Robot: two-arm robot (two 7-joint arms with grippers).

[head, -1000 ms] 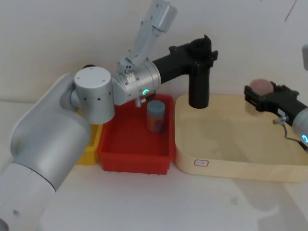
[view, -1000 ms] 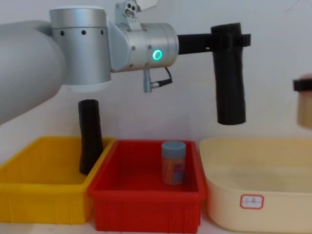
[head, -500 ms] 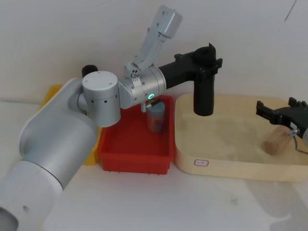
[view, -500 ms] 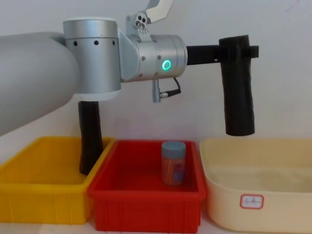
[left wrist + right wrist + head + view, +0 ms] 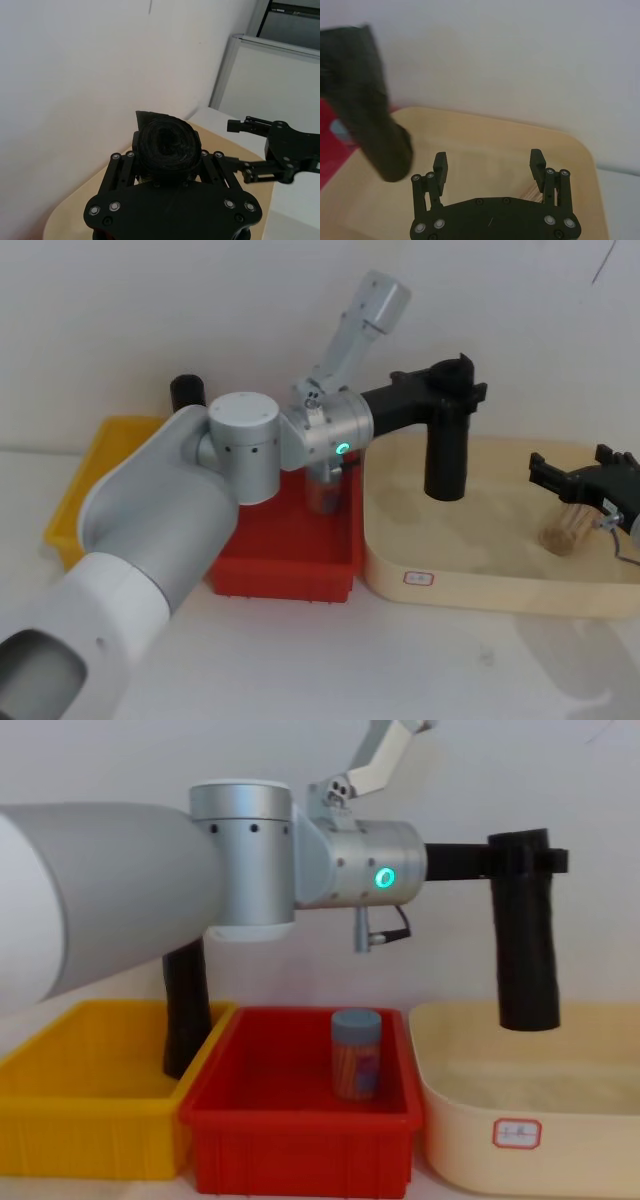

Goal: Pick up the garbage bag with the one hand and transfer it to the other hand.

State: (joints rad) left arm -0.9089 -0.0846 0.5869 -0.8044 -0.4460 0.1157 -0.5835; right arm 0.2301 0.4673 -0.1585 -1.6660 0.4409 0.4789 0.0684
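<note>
Garbage bag (image 5: 527, 950): upright, clamped near its top end between the fingers of the left gripper (image 5: 528, 860). A short stub of the roll stands above the fingers; the long remainder hangs straight below them. The left wrist view shows the rolled end face sitting between the two fingers, a loose flap corner sticking up at one side.

Left gripper: closed tight on the bag, fingers pressed to both sides of the roll. Green ring lit on the arm behind it.

Under the fingers: the bag's lower end hangs over the left part of the cream tray (image 5: 480, 590). Contact with the tray floor cannot be told.

Right gripper (image 5: 489, 162): fingers spread wide, nothing between them. It sits over the right part of the same tray; the bag is apart from its fingertips, off toward the robot's left. A jar of thin tan sticks lies on the tray floor just below these fingers.

Back along the left arm from its fingers, lower down: red bin (image 5: 300, 1150) with a blue-lidded jar (image 5: 356, 1055) standing in it. Beyond it, a yellow bin (image 5: 80, 1140) with a second black roll (image 5: 186, 1010) standing in its corner.
</note>
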